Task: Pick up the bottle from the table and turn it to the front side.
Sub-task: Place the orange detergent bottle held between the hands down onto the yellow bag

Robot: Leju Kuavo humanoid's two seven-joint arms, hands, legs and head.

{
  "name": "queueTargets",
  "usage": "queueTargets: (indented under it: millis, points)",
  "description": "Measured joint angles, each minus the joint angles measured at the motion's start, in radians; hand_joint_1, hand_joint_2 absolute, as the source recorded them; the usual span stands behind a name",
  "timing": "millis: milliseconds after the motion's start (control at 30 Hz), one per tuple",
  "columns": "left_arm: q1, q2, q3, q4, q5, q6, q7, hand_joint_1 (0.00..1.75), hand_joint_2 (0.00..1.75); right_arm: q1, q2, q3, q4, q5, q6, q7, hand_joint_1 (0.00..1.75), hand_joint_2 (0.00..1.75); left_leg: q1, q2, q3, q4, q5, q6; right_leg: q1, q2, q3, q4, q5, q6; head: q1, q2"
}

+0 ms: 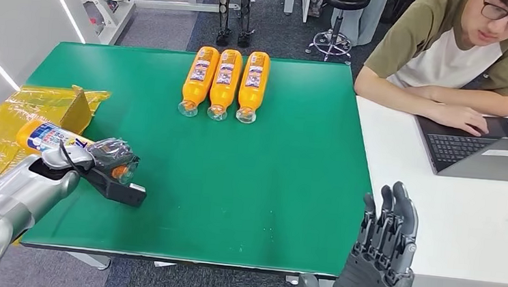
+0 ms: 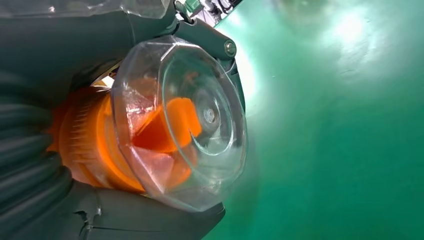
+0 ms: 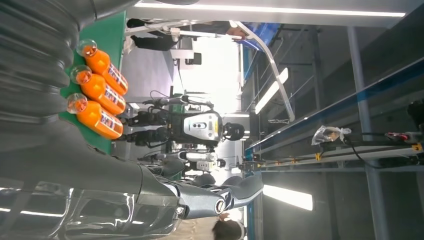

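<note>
Left robot hand (image 1: 103, 155) grips an orange bottle (image 1: 50, 137) with a faceted clear cap; right robot hand (image 1: 383, 253) spread, holding nothing.

Three orange bottles (image 1: 224, 81) lie side by side at the green table's (image 1: 268, 186) far edge. Its middle and near right lie bare. A yellow box (image 1: 27, 115) crowds the left edge.
</note>
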Motion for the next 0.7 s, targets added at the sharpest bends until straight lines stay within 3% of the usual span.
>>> queueTargets:
  millis: [700]
  points:
    - [-0.011, -0.043, -0.005, 0.060, 0.015, 0.012, 0.003, 1.75, 1.75, -0.009, 0.000, 0.003, 0.000, 0.008, 0.002, 0.003, 0.00, 1.75, 0.000, 0.000, 0.000, 0.000, 0.000, 0.000, 0.000, 0.000, 0.000, 0.001, 0.000, 0.000, 0.000, 0.000]
